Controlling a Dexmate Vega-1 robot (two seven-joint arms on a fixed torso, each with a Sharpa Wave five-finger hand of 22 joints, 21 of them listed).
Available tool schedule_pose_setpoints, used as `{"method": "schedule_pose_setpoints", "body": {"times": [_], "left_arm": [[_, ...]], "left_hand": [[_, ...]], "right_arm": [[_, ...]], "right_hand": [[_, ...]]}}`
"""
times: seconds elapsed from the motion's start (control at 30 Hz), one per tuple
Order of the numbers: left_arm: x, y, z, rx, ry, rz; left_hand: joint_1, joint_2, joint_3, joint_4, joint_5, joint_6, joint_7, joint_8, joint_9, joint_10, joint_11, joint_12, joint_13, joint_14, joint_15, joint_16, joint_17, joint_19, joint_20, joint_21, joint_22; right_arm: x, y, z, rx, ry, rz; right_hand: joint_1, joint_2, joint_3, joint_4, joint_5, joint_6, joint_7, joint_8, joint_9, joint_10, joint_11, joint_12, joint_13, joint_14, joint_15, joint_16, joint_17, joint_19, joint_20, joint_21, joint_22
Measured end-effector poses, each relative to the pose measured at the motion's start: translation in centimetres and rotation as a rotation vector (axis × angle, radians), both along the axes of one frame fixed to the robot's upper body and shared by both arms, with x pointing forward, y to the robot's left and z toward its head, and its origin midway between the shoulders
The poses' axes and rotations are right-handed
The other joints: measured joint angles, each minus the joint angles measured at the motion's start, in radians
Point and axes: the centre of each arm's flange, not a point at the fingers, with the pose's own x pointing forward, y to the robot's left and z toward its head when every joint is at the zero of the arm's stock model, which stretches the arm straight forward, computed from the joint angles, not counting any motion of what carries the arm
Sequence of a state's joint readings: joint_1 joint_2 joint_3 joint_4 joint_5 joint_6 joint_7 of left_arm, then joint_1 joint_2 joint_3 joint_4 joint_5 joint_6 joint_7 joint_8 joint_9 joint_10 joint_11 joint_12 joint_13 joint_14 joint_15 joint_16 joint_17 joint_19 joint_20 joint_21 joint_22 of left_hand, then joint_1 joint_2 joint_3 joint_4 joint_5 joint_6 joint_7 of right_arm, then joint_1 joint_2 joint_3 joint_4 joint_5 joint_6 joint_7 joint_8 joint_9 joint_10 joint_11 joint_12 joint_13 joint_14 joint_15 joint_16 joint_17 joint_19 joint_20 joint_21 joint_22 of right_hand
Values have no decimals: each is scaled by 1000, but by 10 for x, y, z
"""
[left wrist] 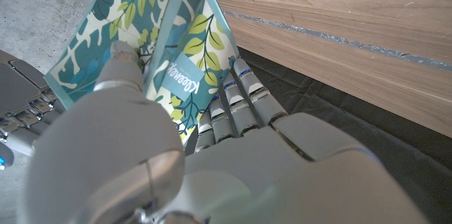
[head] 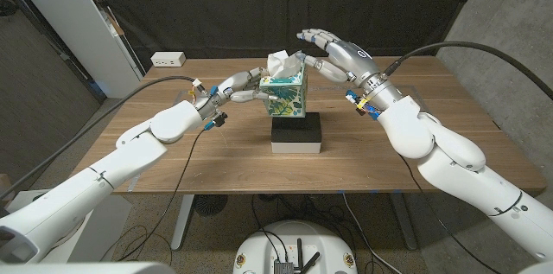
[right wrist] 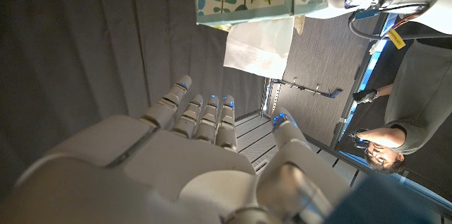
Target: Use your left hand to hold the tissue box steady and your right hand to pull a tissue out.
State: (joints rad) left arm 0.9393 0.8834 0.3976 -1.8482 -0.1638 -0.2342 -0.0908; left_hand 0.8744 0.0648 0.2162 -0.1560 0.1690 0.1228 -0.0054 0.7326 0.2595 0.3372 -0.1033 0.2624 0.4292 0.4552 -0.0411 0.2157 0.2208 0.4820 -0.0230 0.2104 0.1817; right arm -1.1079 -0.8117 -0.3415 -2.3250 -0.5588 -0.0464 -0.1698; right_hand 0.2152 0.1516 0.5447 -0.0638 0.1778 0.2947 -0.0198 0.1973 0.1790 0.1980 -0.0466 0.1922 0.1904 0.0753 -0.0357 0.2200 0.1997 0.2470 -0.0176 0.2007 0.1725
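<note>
A teal tissue box (head: 283,95) with a leaf pattern is held in the air above and behind a black-and-white block (head: 297,132) at mid-table. A white tissue (head: 279,63) sticks up from its top. My left hand (head: 238,86) grips the box's left side, its fingers wrapped on the patterned faces of the box (left wrist: 176,54). My right hand (head: 333,53) hovers open just right of and above the box, fingers spread over the tissue, touching nothing. In the right wrist view the tissue (right wrist: 258,42) hangs beyond my right hand's fingers (right wrist: 205,114), with a gap between them.
A white power strip (head: 168,60) lies at the table's back left. A white cabinet (head: 78,15) stands to the left and a black curtain hangs behind. A person (right wrist: 395,132) shows at the edge of the right wrist view.
</note>
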Motion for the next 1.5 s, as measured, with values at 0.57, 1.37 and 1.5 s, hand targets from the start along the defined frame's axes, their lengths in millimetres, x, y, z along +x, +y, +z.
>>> {"method": "schedule_pose_setpoints", "body": {"times": [0.57,1.37,1.5], "left_arm": [[2,-1,0,2,5,-4],[6,-1,1,3,13,-6],[6,0,1,3,15,-7]], "left_hand": [[0,0,4,-4,0,-4,-4,4,-5,2,2,0,0,0,0,0,0,0,0,0,0],[-16,3,9,0,0,-5,-5,4,-5,2,2,-4,5,0,0,-1,1,-5,6,0,0],[-16,3,13,4,0,-5,-5,8,-9,2,2,-4,5,0,0,-1,1,-5,5,0,0]], "right_arm": [[4,10,0,-53,11,-9],[10,26,-3,-127,21,-18],[10,29,-4,-131,19,-14]], "right_hand": [[29,3,15,-15,0,4,-3,0,0,-5,-5,0,0,-11,0,0,0,-6,6,-6,0],[81,28,51,-66,12,38,-31,6,5,-25,-14,-4,0,-23,2,-13,-10,-15,3,-6,0],[116,27,61,-89,12,69,-32,17,9,-32,-22,-4,0,-27,-2,-17,-10,-15,3,-6,0]]}}
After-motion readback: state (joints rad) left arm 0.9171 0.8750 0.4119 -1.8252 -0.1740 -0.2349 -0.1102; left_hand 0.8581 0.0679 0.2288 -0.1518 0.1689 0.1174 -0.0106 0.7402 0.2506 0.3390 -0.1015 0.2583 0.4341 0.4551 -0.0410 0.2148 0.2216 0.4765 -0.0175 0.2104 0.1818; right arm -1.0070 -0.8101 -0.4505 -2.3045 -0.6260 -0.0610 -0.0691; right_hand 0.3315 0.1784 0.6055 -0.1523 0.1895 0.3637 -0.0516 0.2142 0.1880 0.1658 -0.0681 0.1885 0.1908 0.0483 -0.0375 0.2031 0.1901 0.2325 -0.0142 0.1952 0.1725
